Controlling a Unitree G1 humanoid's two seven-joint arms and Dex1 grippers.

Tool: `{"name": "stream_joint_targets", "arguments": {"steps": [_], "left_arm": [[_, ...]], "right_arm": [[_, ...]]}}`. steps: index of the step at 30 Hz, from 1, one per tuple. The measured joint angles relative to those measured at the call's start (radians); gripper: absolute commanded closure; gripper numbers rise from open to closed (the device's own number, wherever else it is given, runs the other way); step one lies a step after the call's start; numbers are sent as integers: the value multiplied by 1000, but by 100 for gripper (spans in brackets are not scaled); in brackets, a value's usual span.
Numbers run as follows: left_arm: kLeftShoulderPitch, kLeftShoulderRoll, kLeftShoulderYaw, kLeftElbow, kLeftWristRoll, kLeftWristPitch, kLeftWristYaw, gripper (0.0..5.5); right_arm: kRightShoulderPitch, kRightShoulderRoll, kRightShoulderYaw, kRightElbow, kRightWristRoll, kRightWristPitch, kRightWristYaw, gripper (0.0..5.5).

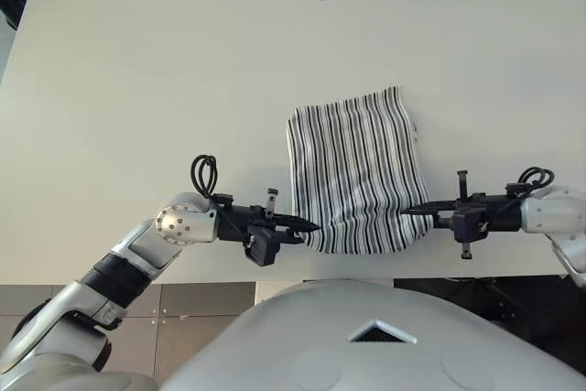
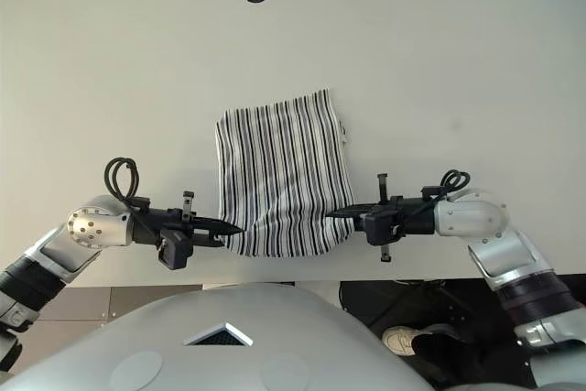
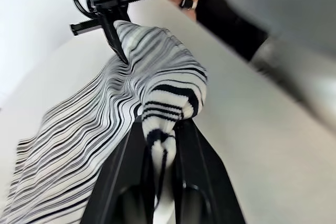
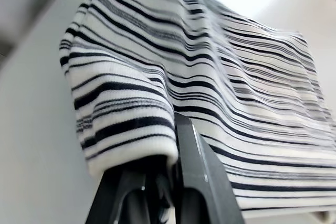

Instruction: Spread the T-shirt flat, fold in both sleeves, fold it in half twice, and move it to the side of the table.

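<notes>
Left eye view: striped T-shirt (image 1: pixel 352 171), apparently folded, near corners clamped in left gripper (image 1: pixel 314 224) and right gripper (image 1: pixel 405 211).

Head eyes overlook the table (image 1: pixel 137 89); wrist cameras seemingly hug T-shirt (image 3: pixel 79 129).

left end effector (image 1: pixel 309 224): elbow bent, forearm level, pointing inward, fingers pinched on near corner of t-shirt (image 1: pixel 352 171). right end effector (image 1: pixel 410 211): mirrored, pinched on opposite corner.

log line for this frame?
T-shirt: folded, near edge of table | left gripper: shut on left corner | right gripper: shut on right corner
</notes>
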Motion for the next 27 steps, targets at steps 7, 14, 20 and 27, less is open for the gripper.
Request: {"name": "stream_joint_targets", "arguments": {"steps": [7,14,20,27], "left_arm": [[65,65,49,-166,-177,236,-130,526],[7,-57,212,-144,-198,349,-69,526],[-48,-159,289,-43,-139,402,-28,526],[-94,-257,320,106,-39,422,8,464]], "right_arm": [[108,-97,-153,-218,317,255,131,532],[-13,64,-192,-132,221,329,36,532],[-118,193,-188,-27,94,376,-50,532],[-184,309,-186,52,23,428,-108,452]]}}
